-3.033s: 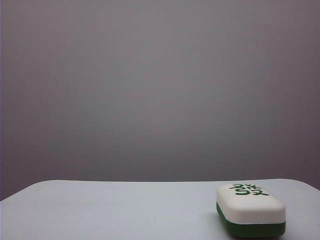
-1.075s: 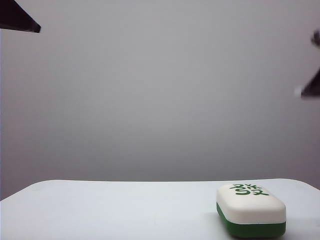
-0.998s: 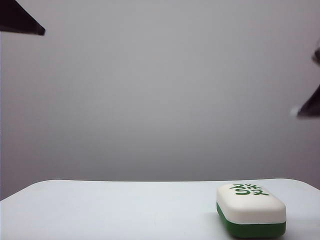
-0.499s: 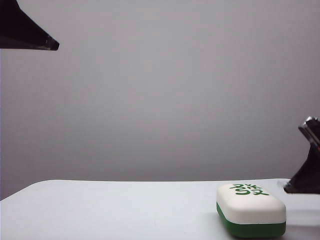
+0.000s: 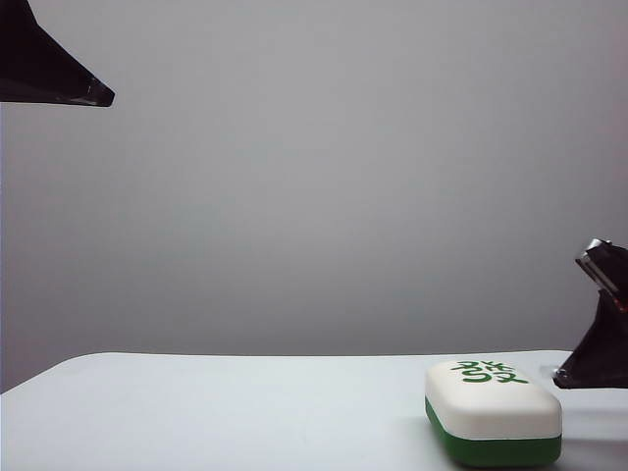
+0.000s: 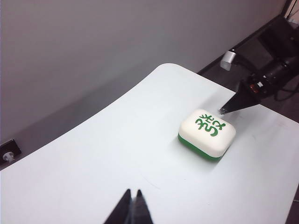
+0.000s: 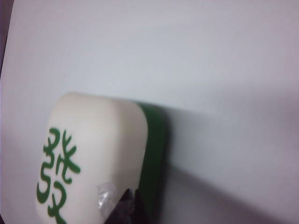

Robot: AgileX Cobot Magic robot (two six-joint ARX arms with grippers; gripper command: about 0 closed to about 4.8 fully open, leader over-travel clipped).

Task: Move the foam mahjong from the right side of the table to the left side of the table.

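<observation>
The foam mahjong (image 5: pixel 493 410) lies flat on the right side of the table (image 5: pixel 226 412); the right gripper (image 7: pixel 132 204), fingers pressed together, hangs just beside it. The left gripper (image 6: pixel 132 208), fingers also together, hovers high, well apart.

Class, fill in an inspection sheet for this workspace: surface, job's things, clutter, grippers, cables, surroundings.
Surface: plain white table with rounded corners, bare.
Job's things: white-topped, green-based foam mahjong block, flat on the table's right side, character up.
Clutter: nothing seen.
Grippers: left gripper shut, raised over the left side; right gripper shut, low beside the block's right edge.
Cables: dark leads by the right arm.
Surroundings: plain grey wall.
</observation>
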